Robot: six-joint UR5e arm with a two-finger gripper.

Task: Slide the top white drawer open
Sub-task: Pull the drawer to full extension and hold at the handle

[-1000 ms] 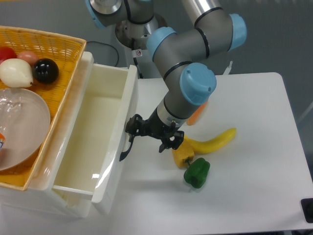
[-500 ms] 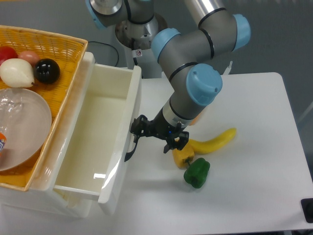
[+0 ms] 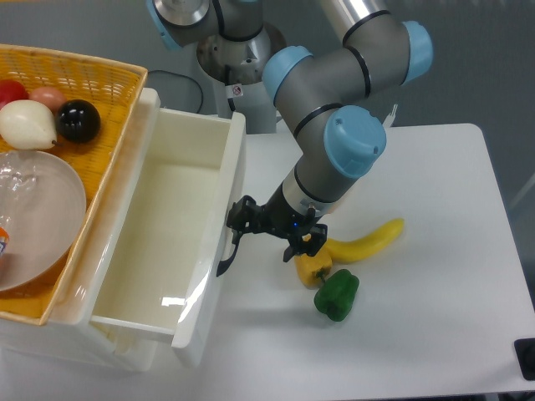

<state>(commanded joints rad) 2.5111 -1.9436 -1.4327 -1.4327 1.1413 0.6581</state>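
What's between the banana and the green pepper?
In the camera view, a yellow pepper sits between the banana and the green pepper, touching both.

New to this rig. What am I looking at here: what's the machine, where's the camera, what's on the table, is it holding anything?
One fixed camera looks down at a white table from above and in front. The machine is a single jointed robot arm, grey with light blue caps. Its gripper has two jaws, and they are at the black handle on the front of the top white drawer; whether they are clamped shut on it cannot be told from this view. The drawer is pulled well out and looks empty. On top of the cabinet sits a yellow basket with round fruit-like items and a clear plate. On the table lie a banana, a yellow pepper and a green pepper.
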